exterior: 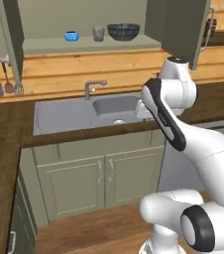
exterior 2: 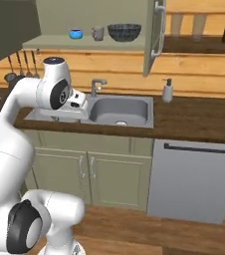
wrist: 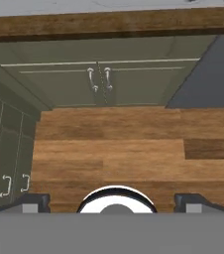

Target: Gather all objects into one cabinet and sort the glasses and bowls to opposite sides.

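Up on the pale green shelf (exterior: 91, 45) of the open olive-green cabinet (exterior 2: 84, 15), three things are lined up: a small glossy blue bowl (exterior: 71, 35) at the left, a smoky-grey translucent tumbler (exterior: 98, 33) in the middle, and a wide dark ribbed bowl (exterior: 123, 31) at the right, just beside the tumbler. The same row is seen in the right base view: blue bowl (exterior 2: 75, 34), tumbler (exterior 2: 98, 33), dark bowl (exterior 2: 124, 32).

The cabinet door (exterior 2: 154, 35) with its long grey curved bar handle (exterior 2: 159, 30) is swung open to the right of the shelf. Below, a grey sink (exterior 2: 119, 110) with a grey tap (exterior 2: 96, 85) is set into the dark wooden surface (exterior 2: 194, 119), and a white soap pump bottle (exterior 2: 168, 90) stands to the sink's right. Utensils (exterior: 0, 79) are hung on the wall at left.

The white arm is folded in front of the sink. In the hand view the gripper (wrist: 111, 204) is pointed down at the wooden floor (wrist: 114, 149) and the green cupboard doors (wrist: 99, 79); its dark fingertips (wrist: 32, 202) are spread wide apart, with nothing held between them.
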Motion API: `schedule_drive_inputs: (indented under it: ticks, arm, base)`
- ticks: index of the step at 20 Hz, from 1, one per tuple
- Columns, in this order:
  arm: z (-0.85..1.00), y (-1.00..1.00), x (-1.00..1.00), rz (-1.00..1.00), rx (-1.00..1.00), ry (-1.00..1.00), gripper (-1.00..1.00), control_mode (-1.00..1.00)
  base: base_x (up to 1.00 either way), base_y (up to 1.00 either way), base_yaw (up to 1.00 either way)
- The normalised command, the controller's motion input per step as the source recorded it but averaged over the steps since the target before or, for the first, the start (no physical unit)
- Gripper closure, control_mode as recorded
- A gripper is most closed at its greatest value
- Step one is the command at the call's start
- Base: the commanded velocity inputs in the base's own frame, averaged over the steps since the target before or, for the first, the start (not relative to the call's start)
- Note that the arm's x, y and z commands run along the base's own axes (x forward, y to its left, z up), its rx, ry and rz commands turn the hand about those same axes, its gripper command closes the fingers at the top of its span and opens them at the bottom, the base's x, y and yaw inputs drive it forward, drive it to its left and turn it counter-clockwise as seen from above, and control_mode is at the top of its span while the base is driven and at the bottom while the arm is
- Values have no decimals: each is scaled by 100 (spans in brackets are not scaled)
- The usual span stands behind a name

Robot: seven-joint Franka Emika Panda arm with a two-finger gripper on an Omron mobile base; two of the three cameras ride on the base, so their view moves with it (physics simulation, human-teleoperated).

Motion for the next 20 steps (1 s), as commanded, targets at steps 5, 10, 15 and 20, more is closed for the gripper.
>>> schedule_drive_inputs:
  ticks: [5, 10, 15, 20]
  arm:
    - [0, 0, 0, 0, 0, 0, -100, 100]
    - [0, 0, 0, 0, 0, 0, -100, 100]
    - [0, 0, 0, 0, 0, 0, -100, 100]
    - [0, 0, 0, 0, 0, 0, -100, 100]
  base:
    - [-54, -9, -49]
    - [-58, -3, -60]
    - [-58, -4, -66]
    - [-40, -13, -69]
